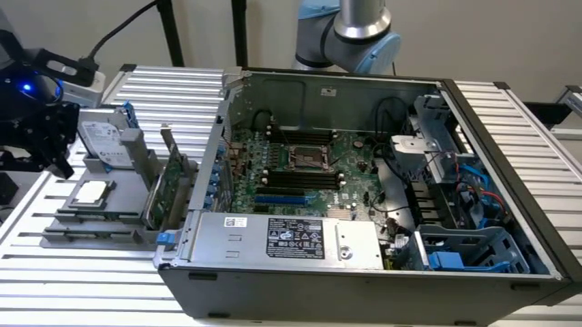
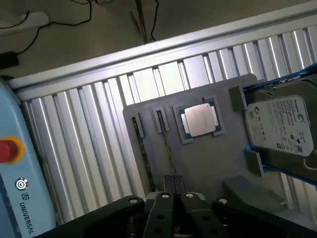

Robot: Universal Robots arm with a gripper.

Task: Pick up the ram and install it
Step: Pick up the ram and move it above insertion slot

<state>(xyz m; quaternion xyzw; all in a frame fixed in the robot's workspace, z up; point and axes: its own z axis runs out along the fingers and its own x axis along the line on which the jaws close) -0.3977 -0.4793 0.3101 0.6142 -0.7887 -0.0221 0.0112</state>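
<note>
Grey holder [image 2: 208, 163] sits on the slatted aluminium table [image 2: 84, 148], directly below the claw [image 2: 173, 184]. The claw hovers above it, clear of the plate. It is closed (nothing seen carried, though). The ram [image 2: 144, 159] reads as the thin dark strip standing on edge in a narrow slot of the holder. It is below the claw and a little off its centreline, on the side away from the CPU [image 2: 200, 120] and the hard drive [image 2: 282, 126]. A second, thinner slot line runs closer to the claw's centre, so which strip is the stick is not fully certain. Not yet picked.

Risks, judged from here:
- **Missed drop:** the claw is not squarely over the ram, so a straight drop could land on the slot wall or the holder plate instead of straddling the board.
- **Weak hold:** an edge-on grip on a thin board gives little purchase. An off-centre hold would likely let it tilt or slip in transit.
- **Clipping on the way:** in the exterior view the claw [image 1: 53, 162] is well apart from the computer case [image 1: 364, 279]. The upright expansion card [image 1: 170, 187] and the case wall stand between the claw and the black memory slots [image 1: 300, 178], so a low carry could clip either.
- **Crooked insert:** a tilted stick pushed into a slot could jam or bend.
</note>
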